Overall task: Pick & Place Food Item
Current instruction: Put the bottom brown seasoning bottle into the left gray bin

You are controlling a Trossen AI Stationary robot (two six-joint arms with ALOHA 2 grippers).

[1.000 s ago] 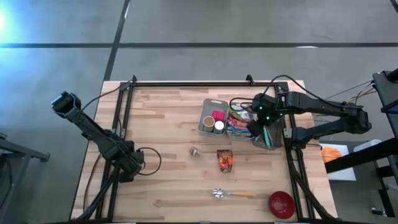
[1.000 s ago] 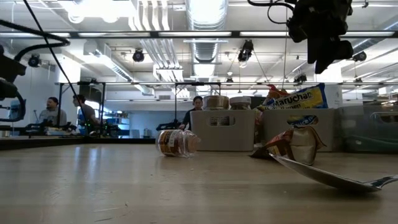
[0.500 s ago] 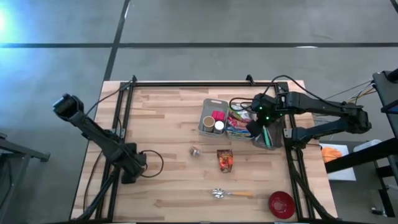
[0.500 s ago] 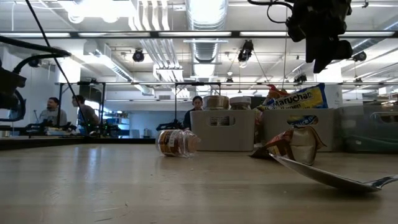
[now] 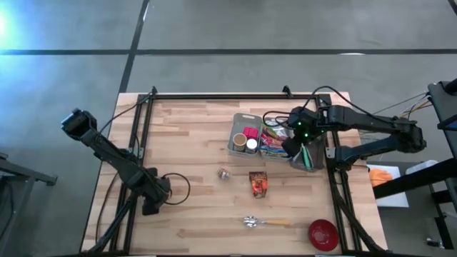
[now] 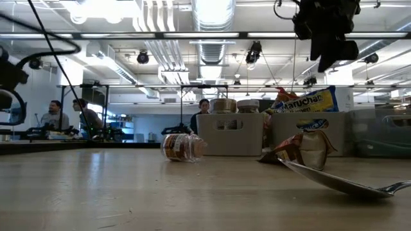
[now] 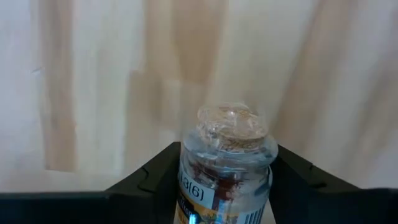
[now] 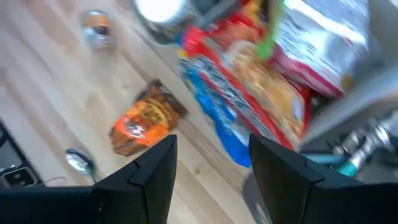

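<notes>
My left gripper (image 5: 152,198) hangs over the table's left part, near its front, pointing down; it is shut on a small clear jar (image 7: 227,165) with a printed label. In the high view the gripper hides this jar. A second small jar (image 5: 224,173) lies on its side mid-table. Beside it an orange-brown food pouch (image 5: 258,183) lies flat. My right gripper (image 8: 211,168) stands open and empty, high above the grey bins (image 5: 246,133) with snack bags (image 5: 275,139). My left gripper pinches the jar's body (image 7: 186,180) between its two fingers, one on either side, coming from above. The jar's corked end (image 7: 233,121) points away from the wrist. I cannot tell whether the jar rests on the table or hangs clear.
A spoon (image 5: 265,223) and a red bowl (image 5: 323,233) lie near the front right. Black frame rails (image 5: 143,128) run along the table's left, far and right sides. A cable loop (image 5: 175,187) lies beside my left gripper. People sit in the room beyond (image 6: 58,115).
My left arm has shifted a little toward the table's near edge and sunk slightly. My right arm has kept still, and the things on the table have not moved.
</notes>
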